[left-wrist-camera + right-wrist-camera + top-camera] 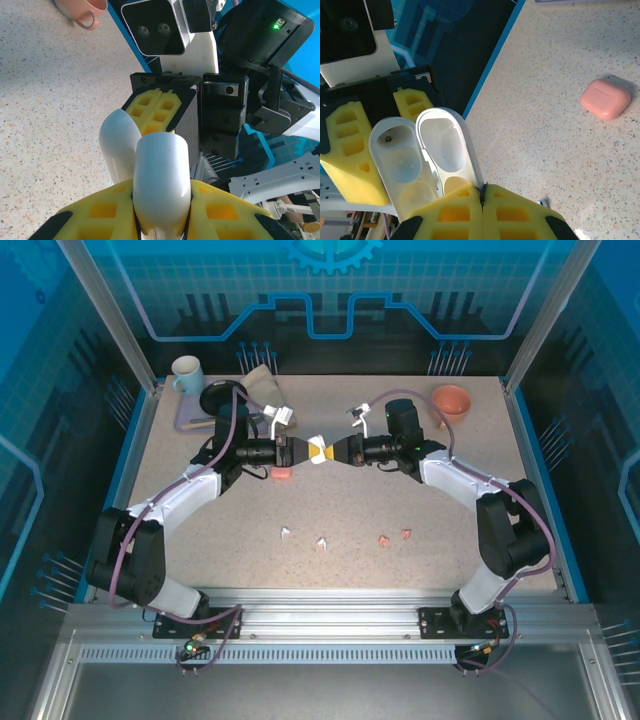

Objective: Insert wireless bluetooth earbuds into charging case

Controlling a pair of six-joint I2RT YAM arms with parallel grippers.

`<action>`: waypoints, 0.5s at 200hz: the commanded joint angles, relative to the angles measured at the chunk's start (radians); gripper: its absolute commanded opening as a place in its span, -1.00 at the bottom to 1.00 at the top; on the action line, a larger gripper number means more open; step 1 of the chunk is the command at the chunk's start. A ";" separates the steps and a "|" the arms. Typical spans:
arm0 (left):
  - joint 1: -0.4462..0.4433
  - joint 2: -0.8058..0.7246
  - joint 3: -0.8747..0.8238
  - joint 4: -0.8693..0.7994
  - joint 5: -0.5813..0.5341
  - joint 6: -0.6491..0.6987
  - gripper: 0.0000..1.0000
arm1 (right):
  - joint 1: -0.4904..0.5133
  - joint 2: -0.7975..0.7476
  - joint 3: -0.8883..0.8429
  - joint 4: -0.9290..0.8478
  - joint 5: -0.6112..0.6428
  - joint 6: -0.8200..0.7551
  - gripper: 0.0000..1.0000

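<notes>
Right wrist: case (440,145) extends away from right gripper (482,196).

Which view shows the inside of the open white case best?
Right wrist: both hollow halves of the case face that camera up close. Left wrist shows its smooth outer shells; top external shows it small, without detail.

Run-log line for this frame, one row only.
left pincer: shut on white case | right pincer: shut on its open lid | four earbuds: loose on table, none inserted | pink case: closed
</notes>
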 commanded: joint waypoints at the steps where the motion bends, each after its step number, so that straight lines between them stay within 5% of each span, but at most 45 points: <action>1: 0.000 -0.018 0.017 0.025 0.039 -0.004 -0.87 | 0.015 0.003 0.033 -0.028 -0.013 -0.013 -1.00; 35: 0.002 -0.023 0.036 -0.026 0.011 0.027 0.09 | 0.010 -0.009 0.066 -0.134 0.044 -0.066 -1.00; 54: 0.008 -0.028 0.066 -0.092 -0.001 0.065 0.44 | 0.002 -0.005 0.108 -0.241 0.071 -0.133 -1.00; 100: 0.062 -0.019 0.188 -0.362 0.009 0.226 0.70 | -0.009 0.038 0.260 -0.514 0.124 -0.344 -1.00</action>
